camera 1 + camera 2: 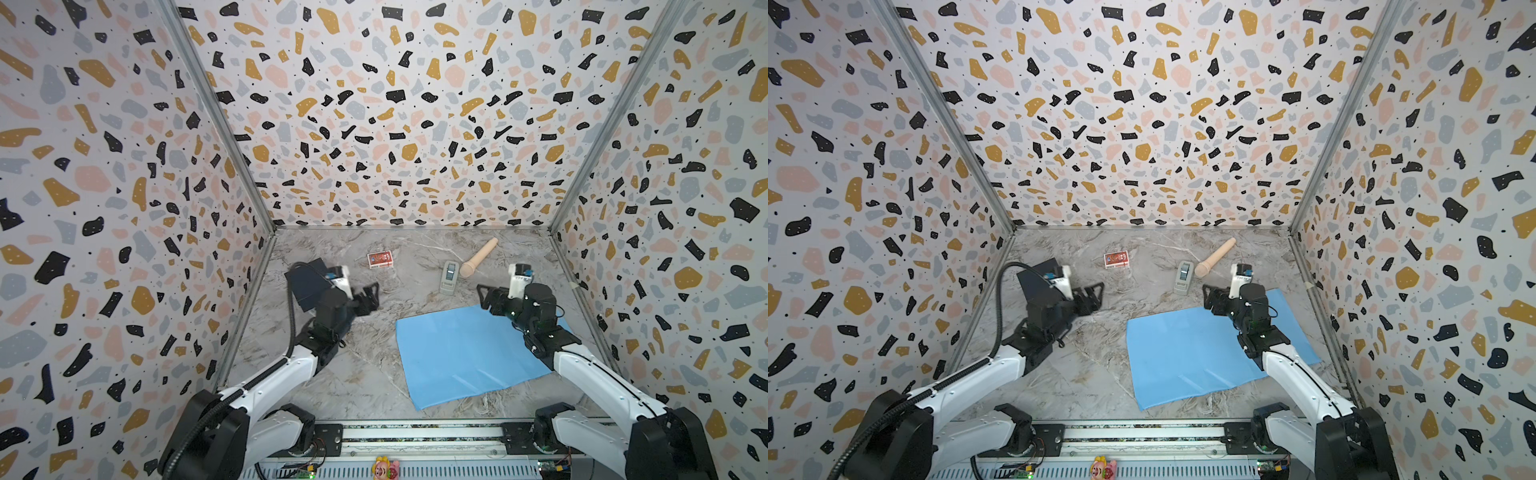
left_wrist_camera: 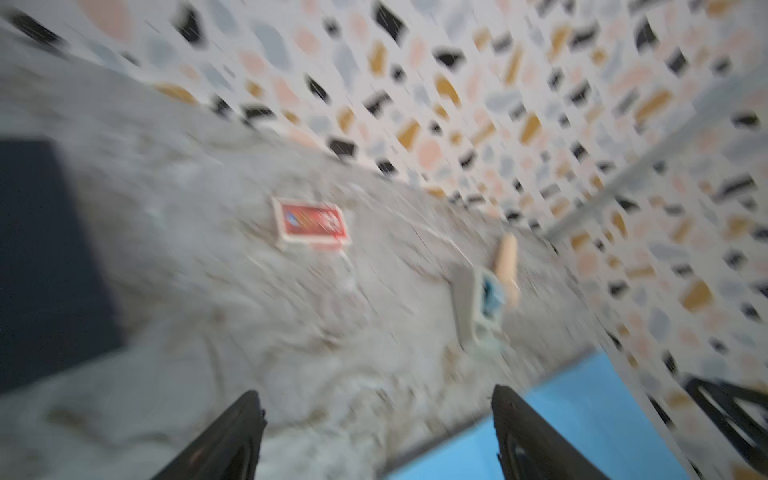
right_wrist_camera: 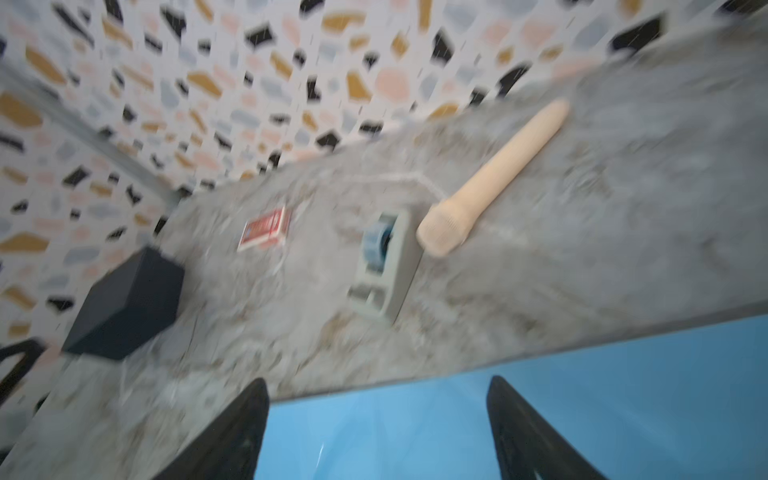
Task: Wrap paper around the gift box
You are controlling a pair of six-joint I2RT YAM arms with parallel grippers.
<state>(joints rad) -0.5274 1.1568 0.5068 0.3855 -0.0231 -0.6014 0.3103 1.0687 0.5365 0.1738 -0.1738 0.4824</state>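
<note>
Terrazzo-patterned walls (image 1: 374, 104) close in a grey marbled tabletop (image 1: 365, 374). The paper (image 1: 469, 353), a flat sky-blue sheet, covers the near right part of the table in both top views, its right side hidden under the right arm. Behind its far edge lie a pale wooden rod (image 1: 478, 257), set aslant, and just beside its thick end a grey tape dispenser (image 1: 448, 278). A small red card pack (image 1: 380, 259) lies further left, near the back wall. The gift box (image 1: 303, 286), dark navy, sits at the table's left edge by the side wall, partly masked by the left arm's wrist in both top views. The left gripper (image 1: 374, 297) points toward the table's middle with the box behind and beside it, well apart from its fingers; the blurred left wrist view shows its jaws spread with nothing between them. The right gripper (image 3: 378, 390) hangs over the paper's far edge, jaws likewise spread and empty, the sheet beneath its fingers; they do not touch it
</note>
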